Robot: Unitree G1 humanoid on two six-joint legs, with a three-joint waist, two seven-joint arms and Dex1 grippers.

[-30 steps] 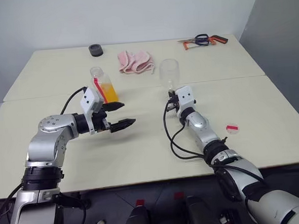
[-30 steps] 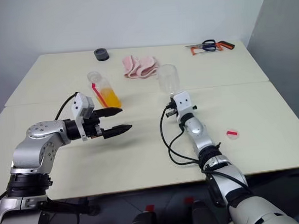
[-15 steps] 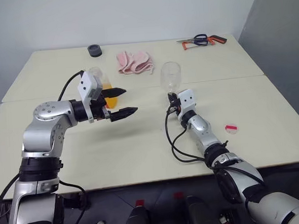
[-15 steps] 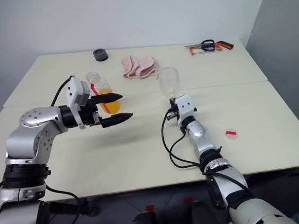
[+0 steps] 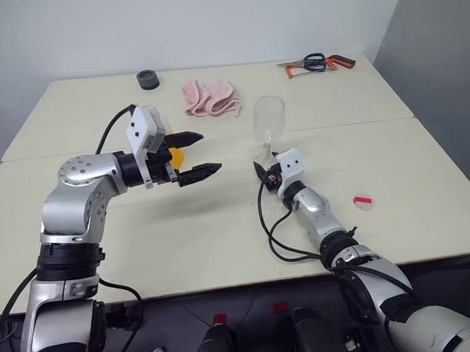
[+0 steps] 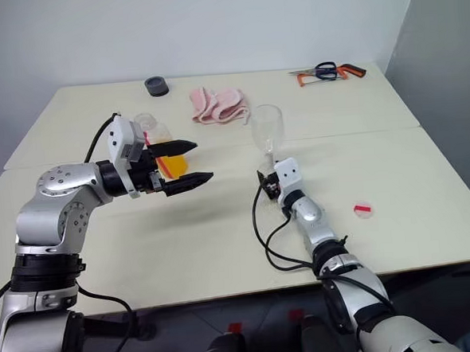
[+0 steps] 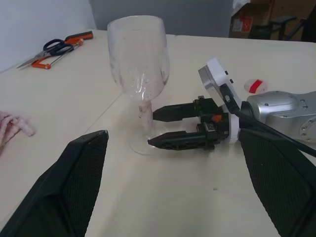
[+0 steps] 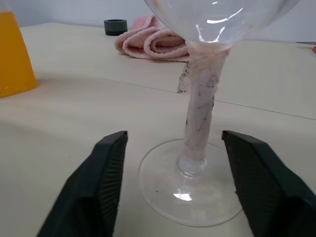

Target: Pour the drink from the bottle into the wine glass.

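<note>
- Right end effector (image 7: 150, 127) is lying low over the surface (image 5: 222, 232), its two black fingers spread apart on either side of the wine glass's stem without touching it, so it is released.
- Left end effector (image 5: 200, 155) is hanging in the air above the surface with its fingers gaping wide and nothing between them.
- Wine glass (image 5: 268, 124) is standing upright on its round foot near the middle of the surface, just beyond the right end effector; its bowl is looking empty.
- Bottle (image 6: 159, 141) is standing on the surface behind the left end effector, which is partly covering it; orange drink (image 8: 14, 54) is filling its lower part.
- Bottle and wine glass are sitting apart from each other, the bottle on the robot's left side of the glass.
- Pink cloth (image 5: 211, 97) is lying crumpled farther back on the surface, between the bottle and the glass.
- Black ring-shaped thing (image 5: 146, 78) is sitting near the far edge.
- Scissors (image 5: 317, 62) with dark and orange handles are lying at the far right corner.
- Small round red-and-white cap (image 5: 364, 202) is lying flat on the surface to the right of the right arm.
</note>
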